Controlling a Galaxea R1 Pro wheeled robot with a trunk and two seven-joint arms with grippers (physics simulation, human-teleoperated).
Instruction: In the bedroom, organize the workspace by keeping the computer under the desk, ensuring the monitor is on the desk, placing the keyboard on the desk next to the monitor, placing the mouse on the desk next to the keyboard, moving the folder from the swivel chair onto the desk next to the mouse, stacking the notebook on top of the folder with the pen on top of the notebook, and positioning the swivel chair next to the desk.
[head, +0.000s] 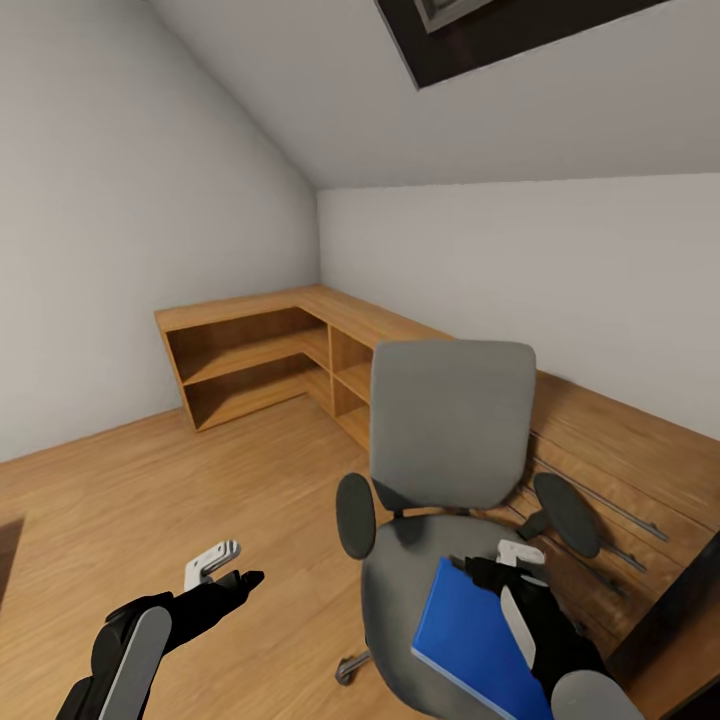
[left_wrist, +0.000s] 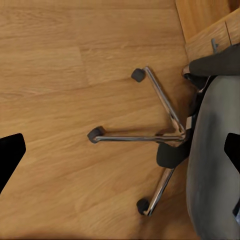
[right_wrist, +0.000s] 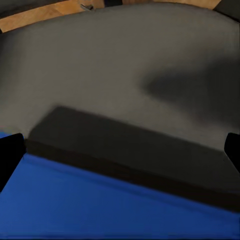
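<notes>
Closest to the head camera, the right hand (head: 505, 580) hangs just above the blue folder (head: 475, 640), which lies on the grey seat of the swivel chair (head: 450, 425), toward the seat's front edge. From the right wrist camera the folder (right_wrist: 115, 200) shows as a flat blue sheet casting a dark shadow on the seat, with the two black fingertips (right_wrist: 10, 155) standing wide apart at either side and touching nothing, so this hand is released. At the left of the head view, the left hand (head: 228, 568) is stretched forward over the wooden floor (head: 150, 490), well apart from the chair; its fingers are likewise spread with nothing between them. Its wrist camera looks down on the chair's chrome star base (left_wrist: 155, 137) with black castors standing on the floorboards, beside the seat's edge. Behind the chair a low wooden shelf unit (head: 265, 360) runs into the corner under the sloping ceiling.
</notes>
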